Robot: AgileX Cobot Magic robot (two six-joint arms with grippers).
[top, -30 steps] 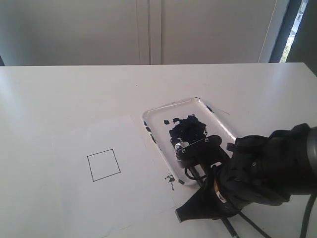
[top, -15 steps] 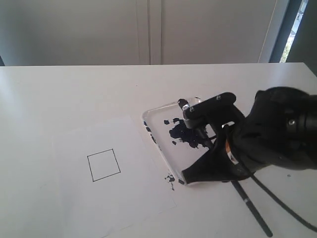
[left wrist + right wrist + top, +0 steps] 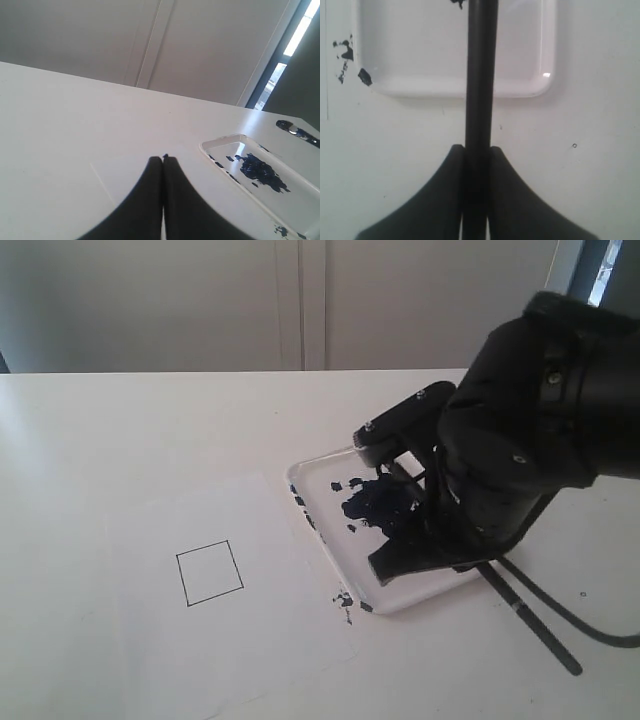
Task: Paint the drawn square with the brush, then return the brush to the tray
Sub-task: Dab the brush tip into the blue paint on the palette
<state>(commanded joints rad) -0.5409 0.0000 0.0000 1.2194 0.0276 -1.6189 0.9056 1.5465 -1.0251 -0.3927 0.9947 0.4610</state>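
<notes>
The brush (image 3: 531, 626) is a long black handle sticking out to the front right from under my right arm; its bristles are hidden behind the arm. My right gripper (image 3: 384, 563) hangs over the tray's front end, shut on the brush (image 3: 481, 75), whose handle runs on across the tray (image 3: 455, 90). The clear tray (image 3: 318, 466) holds a dark blue paint blob (image 3: 374, 502). The drawn square (image 3: 210, 573) is an unpainted black outline on white paper, well left of the tray. My left gripper (image 3: 163, 159) is shut on nothing, high over the table with the tray (image 3: 218, 144) off to one side.
The white paper sheet (image 3: 250, 640) lies left of the tray. Dark paint spatters (image 3: 346, 601) mark the paper by the tray's front left corner. A black cable (image 3: 590, 632) trails from the right arm along the table. A wall and window frame stand behind the table.
My right arm has risen and shifted only a little sideways from low at the tray's front right, carrying the brush. The handle's tail now shows at the front right.
</notes>
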